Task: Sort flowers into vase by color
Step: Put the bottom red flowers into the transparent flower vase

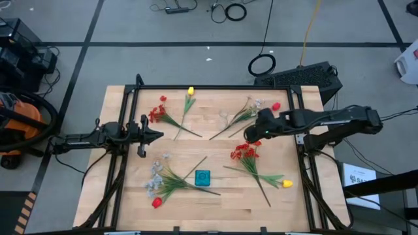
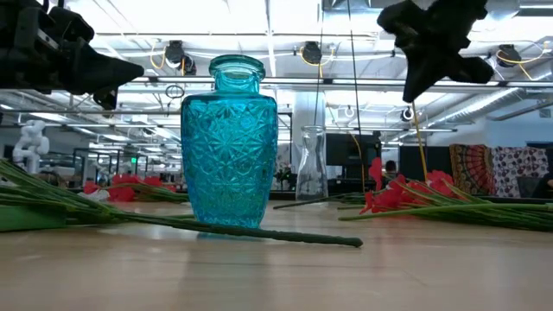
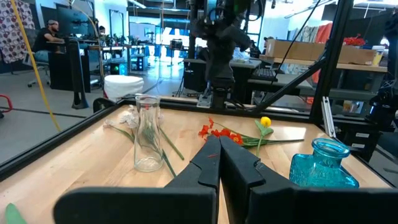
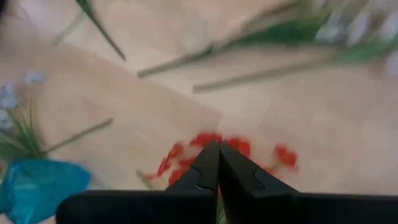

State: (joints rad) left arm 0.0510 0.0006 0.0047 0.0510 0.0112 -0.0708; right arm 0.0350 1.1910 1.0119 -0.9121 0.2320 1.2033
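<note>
Flowers lie flat on the wooden table. A red clustered spray [image 1: 244,153] and a yellow tulip [image 1: 286,183] lie at the right. A white-lavender spray [image 1: 157,175] and a red bud [image 1: 156,203] lie at the near left. Another red spray [image 1: 157,115] and yellow tulip [image 1: 190,91] lie at the far left. A pale spray [image 1: 251,106] and a red bud [image 1: 276,106] lie at the far right. A blue glass vase [image 1: 203,177] stands near the front; a stem lies against its foot [image 2: 285,237]. My right gripper [image 1: 248,136] is shut and empty, in the air above the red spray [image 4: 205,140]. My left gripper [image 1: 159,136] is shut and empty at the left.
A clear glass vase [image 3: 148,134] stands upright toward the table's far middle. A black frame rail [image 1: 215,87] runs round the table's edges. Bare wood lies in the middle between the two grippers [image 1: 202,140].
</note>
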